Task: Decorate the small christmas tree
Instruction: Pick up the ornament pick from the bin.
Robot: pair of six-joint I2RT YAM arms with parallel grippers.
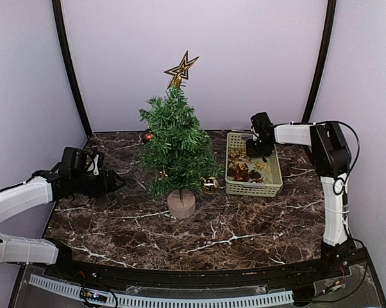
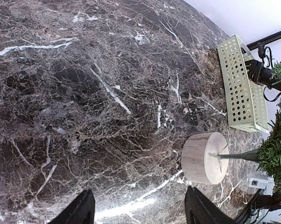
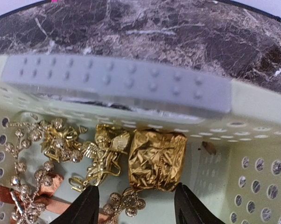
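My right gripper (image 3: pixel 136 207) stood wide above a crinkled gold foil parcel (image 3: pixel 158 160), its tips in view. My left gripper (image 2: pixel 140 210) gaped empty.

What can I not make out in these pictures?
- Top view: the ornaments in the basket are too small to name; the right tool covers some.
- Top view: a red ball is half hidden by branches of the small christmas tree.
- Left wrist view: the right edge cuts off the tree's crown.
- Right wrist view: the bottom edge cuts off the copper ribbon.
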